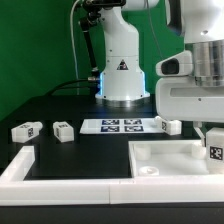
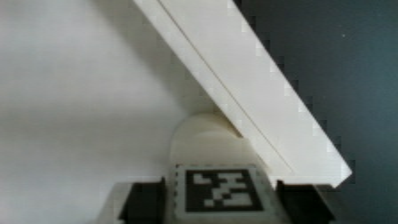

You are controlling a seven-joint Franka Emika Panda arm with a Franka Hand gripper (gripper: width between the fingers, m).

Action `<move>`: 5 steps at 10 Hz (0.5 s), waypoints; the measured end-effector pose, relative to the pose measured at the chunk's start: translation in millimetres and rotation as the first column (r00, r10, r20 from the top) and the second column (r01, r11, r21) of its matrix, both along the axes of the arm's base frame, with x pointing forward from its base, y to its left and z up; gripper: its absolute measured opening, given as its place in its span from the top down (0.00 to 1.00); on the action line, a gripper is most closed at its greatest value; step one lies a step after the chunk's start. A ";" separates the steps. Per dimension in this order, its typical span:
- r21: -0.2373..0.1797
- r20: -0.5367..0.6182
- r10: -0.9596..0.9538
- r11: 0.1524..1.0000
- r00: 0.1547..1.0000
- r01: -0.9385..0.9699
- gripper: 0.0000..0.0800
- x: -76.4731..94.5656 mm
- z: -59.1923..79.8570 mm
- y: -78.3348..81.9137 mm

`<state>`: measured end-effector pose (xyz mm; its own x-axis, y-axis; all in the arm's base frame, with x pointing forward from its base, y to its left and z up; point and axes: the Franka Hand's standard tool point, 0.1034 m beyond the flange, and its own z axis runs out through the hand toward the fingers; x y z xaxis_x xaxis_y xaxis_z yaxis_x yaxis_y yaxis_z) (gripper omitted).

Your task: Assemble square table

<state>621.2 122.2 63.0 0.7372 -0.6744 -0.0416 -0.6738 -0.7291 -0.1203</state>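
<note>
Looking across the black table [image 1: 60, 108] in the exterior view, the white tabletop [image 1: 175, 160] lies at the front on the exterior view's right, its raised rim facing the camera. The gripper [image 1: 212, 138] hangs over the slab's far right part. Under it a tagged block, the held leg [image 1: 214, 152], stands on or just above the slab; this view does not show which. Three loose legs lie further back: one leg [image 1: 25, 130] at the far left, a second leg [image 1: 63, 130] just beside it, and a third leg [image 1: 166, 125] near the right end of the marker board [image 1: 118, 125]. The arm's base [image 1: 122, 72] stands behind the marker board. A white border rail [image 1: 20, 165] runs along the front left.

The wrist view looks down on the held leg [image 2: 222, 188], with its tag facing the camera. The gripper [image 2: 222, 203] has a dark finger [image 2: 139, 203] on each side of the leg, pressed against it with no gap visible, so the claw grips the block. The tabletop [image 2: 71, 100] fills the area to the left, with a long white ridge [image 2: 231, 90] along its edge and the black table to the right. A rounded white shape [image 2: 203, 135] sits just beyond the leg, touching the ridge; it is too blurred to identify.
</note>
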 end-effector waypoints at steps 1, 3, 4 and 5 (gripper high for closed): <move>0.008 -0.029 -0.096 0.995 0.995 0.096 0.63 0.8 0.3 0.6; 0.048 -0.087 -0.389 0.918 0.917 0.394 0.63 2.6 -0.5 2.5; 0.061 -0.116 -0.502 0.858 0.857 0.510 0.63 3.1 -0.6 4.9; 0.075 -0.169 -0.667 0.725 0.726 0.684 0.63 5.4 -0.6 9.0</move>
